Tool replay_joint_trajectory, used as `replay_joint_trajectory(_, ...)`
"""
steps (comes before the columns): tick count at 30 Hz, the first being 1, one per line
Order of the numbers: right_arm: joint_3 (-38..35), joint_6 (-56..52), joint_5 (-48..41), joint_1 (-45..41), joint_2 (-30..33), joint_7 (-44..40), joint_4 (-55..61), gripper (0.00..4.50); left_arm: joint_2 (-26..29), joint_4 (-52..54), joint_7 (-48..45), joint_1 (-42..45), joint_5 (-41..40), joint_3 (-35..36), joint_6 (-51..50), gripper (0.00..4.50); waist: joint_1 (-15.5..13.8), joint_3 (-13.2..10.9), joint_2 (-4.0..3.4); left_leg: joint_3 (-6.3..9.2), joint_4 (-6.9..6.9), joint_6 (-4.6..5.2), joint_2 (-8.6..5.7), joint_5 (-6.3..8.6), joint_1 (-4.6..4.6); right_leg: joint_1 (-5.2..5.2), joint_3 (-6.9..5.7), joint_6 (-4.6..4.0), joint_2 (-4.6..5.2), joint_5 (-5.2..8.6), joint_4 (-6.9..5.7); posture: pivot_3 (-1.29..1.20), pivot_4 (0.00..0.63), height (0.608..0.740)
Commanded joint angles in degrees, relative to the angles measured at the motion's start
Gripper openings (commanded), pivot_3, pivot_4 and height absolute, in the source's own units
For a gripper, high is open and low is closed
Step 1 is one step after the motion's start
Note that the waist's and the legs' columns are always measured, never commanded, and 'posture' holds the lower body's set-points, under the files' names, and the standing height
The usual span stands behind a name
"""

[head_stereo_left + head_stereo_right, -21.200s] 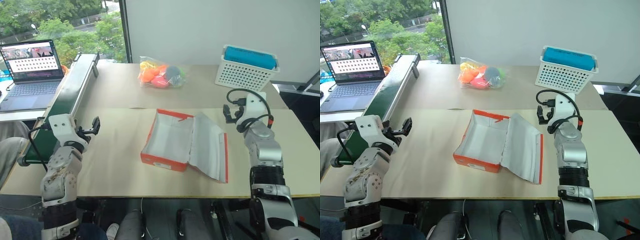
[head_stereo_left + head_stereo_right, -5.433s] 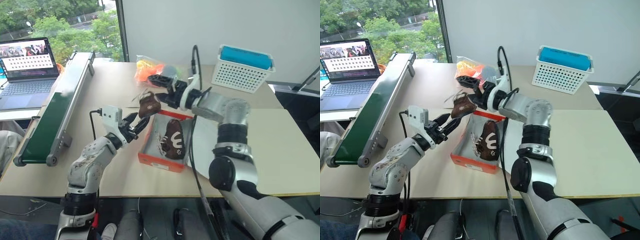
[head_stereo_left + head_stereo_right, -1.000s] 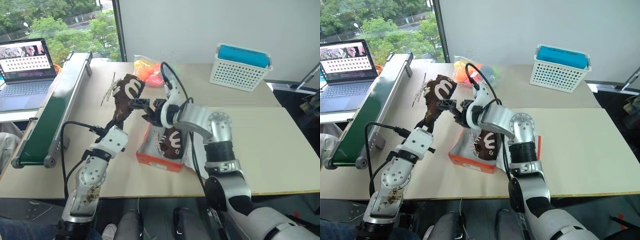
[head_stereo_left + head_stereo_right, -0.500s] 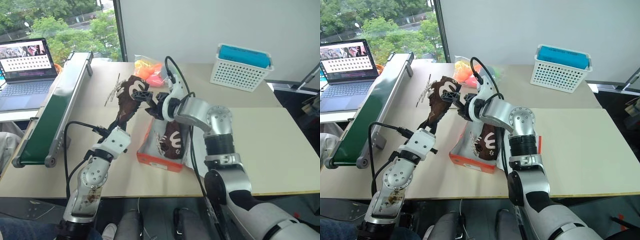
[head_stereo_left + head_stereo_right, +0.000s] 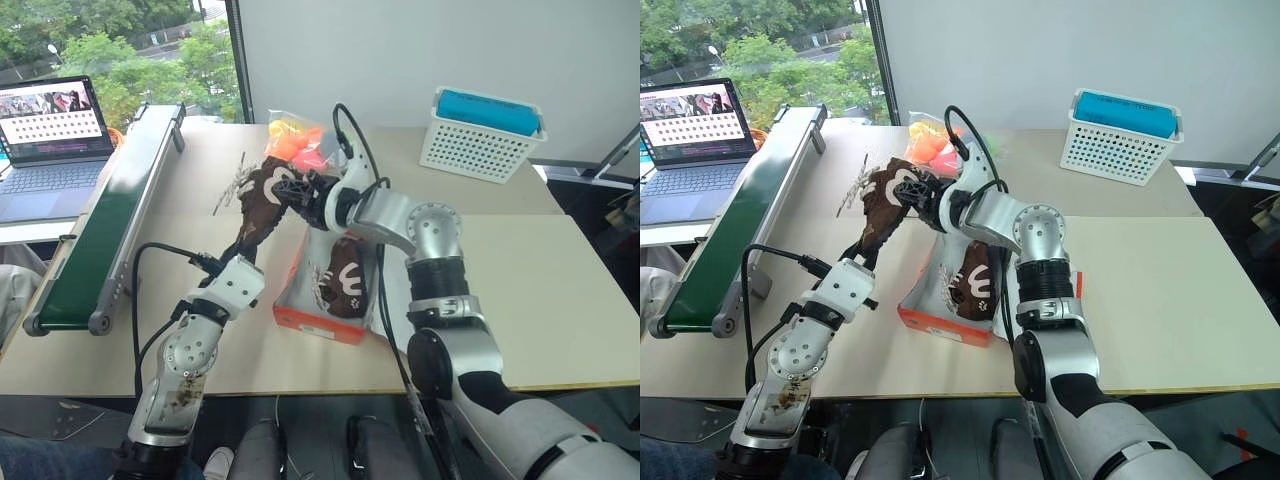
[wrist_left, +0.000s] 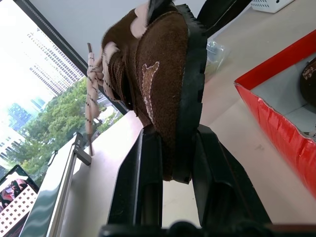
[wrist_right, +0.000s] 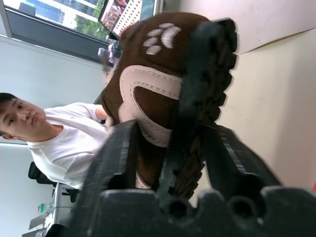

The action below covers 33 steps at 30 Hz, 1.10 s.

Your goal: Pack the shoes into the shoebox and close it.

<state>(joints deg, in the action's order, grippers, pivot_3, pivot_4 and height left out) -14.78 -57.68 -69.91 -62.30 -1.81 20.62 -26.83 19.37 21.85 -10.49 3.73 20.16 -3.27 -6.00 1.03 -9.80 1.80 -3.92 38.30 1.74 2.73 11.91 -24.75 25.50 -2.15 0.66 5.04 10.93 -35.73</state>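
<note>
left gripper (image 6: 170,163) clamping raised shoe (image 5: 262,195), right gripper (image 7: 170,163) straddling it

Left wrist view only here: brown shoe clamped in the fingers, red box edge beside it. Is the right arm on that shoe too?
Observer: Yes, the right gripper is at the upper end of the held shoe.
Operator: Dark thing at my frame edge, inside the box?
Observer: That is the other shoe, already in the shoebox, white mark showing.
Operator: Held shoe over the box yet?
Observer: No, it hangs above the table, off the shoebox's far left corner.
</note>
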Motion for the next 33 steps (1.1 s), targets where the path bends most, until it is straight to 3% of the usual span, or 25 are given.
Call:
replay_joint_trajectory(1, -2.94, 1.08, -0.1, -0.1, -1.33, 1.41, 3.45, 1.74, -0.21, 2.97, -0.27, 1.18, -1.22, -0.07, 2.77, 0.49, -0.01, 0.0, 0.0, 0.0, 0.0, 0.0, 0.0, 0.0, 0.0, 0.0, 0.0, 0.0, 0.0, 0.0, 0.0, 0.0, 0.15, 0.74)
replay_joint_trajectory(2, -3.55, 1.38, -0.21, 0.28, -1.67, 1.95, 4.04, 1.74, -0.37, 3.09, -0.39, 1.16, -1.66, -0.07, 3.01, 0.49, 0.0, 0.0, 0.0, 0.0, 0.0, 0.0, 0.0, 0.0, 0.0, 0.0, 0.0, 0.0, 0.0, 0.0, 0.0, 0.0, 0.15, 0.74)
replay_joint_trajectory(10, -7.48, 3.25, 0.64, 1.86, -1.76, 4.65, 7.02, 1.68, -1.43, 2.35, -2.52, 1.65, -6.07, 0.13, 2.02, 3.53, -0.13, 0.0, 0.0, 0.0, 0.0, 0.0, -0.02, 0.0, -0.01, -0.01, -0.02, 0.0, 0.03, 0.0, 0.0, 0.0, 0.15, 0.74)
replay_joint_trajectory(13, -8.91, 4.12, 1.76, 1.07, 0.37, 4.18, 6.74, 1.68, -4.17, 3.46, -2.19, 1.66, -11.18, 2.84, -0.95, 3.53, -0.11, 0.0, 0.0, 0.0, 0.0, 0.0, -0.01, 0.0, -0.01, 0.0, -0.02, 0.0, 0.02, 0.0, 0.0, 0.0, 0.15, 0.74)
replay_joint_trajectory(16, -10.86, 1.41, 2.29, -1.83, 8.17, 2.54, 4.47, 1.68, -5.41, 4.53, -4.74, 1.62, -19.91, 7.57, -5.54, 3.53, -0.32, -0.01, 0.0, 0.01, 0.01, 0.0, -0.05, 0.0, -0.06, -0.01, -0.02, 0.01, 0.03, 0.0, 0.01, 0.0, 0.15, 0.74)
replay_joint_trajectory(23, -6.91, -15.56, 3.02, -4.13, 18.5, -2.45, 1.99, 1.68, -2.66, 4.67, -14.05, -1.15, -36.52, 13.34, -15.1, 3.53, 0.71, -0.02, -0.02, -0.04, 0.01, 0.05, -0.09, 0.01, -0.12, 0.06, 0.01, 0.0, -0.03, 0.02, 0.04, 0.0, 0.15, 0.74)
replay_joint_trajectory(28, -8.23, -25.68, 1.62, -1.34, 17.8, -0.85, 4.16, 1.68, 0.01, 3.08, -17.06, -0.71, -50.39, 21.35, -24.31, 3.53, 1.26, -0.02, -0.02, 0.07, 0.02, 0.06, 0.0, 0.0, -0.09, 0.07, 0.04, -0.02, -0.16, 0.01, -0.02, 0.0, 0.15, 0.74)
replay_joint_trajectory(33, -9.91, -30.95, 1.77, 2.7, 12.66, 1.66, 8.93, 1.68, 2.84, 2.07, -18.04, -1.83, -52.4, 22.04, -25.92, 3.53, 1.2, -0.02, -0.02, 0.07, 0.02, 0.06, -0.01, 0.01, -0.11, 0.04, 0.05, 0.0, -0.14, 0.02, 0.02, 0.0, 0.15, 0.74)
